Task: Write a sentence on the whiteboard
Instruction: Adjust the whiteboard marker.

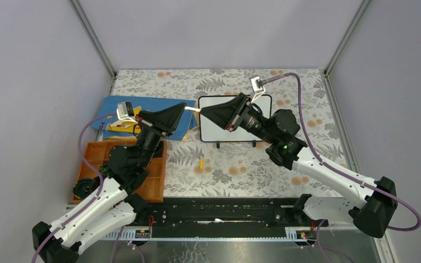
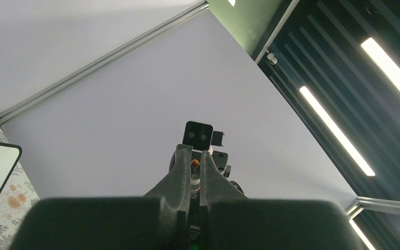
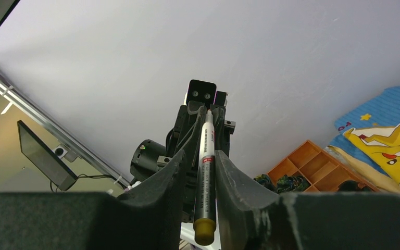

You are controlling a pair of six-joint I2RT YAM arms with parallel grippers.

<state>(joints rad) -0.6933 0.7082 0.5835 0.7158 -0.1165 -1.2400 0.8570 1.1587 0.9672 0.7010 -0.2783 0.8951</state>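
White rectangular whiteboard (image 1: 214,131): thin black frame, rounded corners, two small black feet on its lower edge. It sits at the centre of the overhead view, just right of the cloth. Its upper right part is hidden under the right arm. One corner also shows at the lower left edge of the left wrist view.
Silver-grey marker with a printed barrel and a yellow butt end (image 3: 207,172): spans the gap between the two sets of jaws, over the board's upper left corner in the overhead view. The butt end lies toward the right wrist camera and the far end is in the left jaws.
Left jaws: pressed together, pinching the marker's thin far end. An orange tip shows between the fingertips (image 2: 181,174) at the middle of the left wrist view.
Right jaws: one finger on each side of the barrel, close against it. I cannot tell whether they clamp it or stand a hair off.
Left arm (image 1: 115,164): reaches from the lower left up toward the centre.
Right arm (image 1: 329,175): reaches from the lower right, its wrist over the board.
Blue cloth with a yellow cartoon figure (image 1: 109,107): flat, at left of centre.
Orange compartment tray (image 1: 156,183): lower left, below the cloth, with dark tangled items (image 1: 85,189) in one corner.
Small yellow piece (image 1: 201,163): alone on the worktop, below the board.
Floral-patterned worktop (image 1: 241,170): carries all of these.
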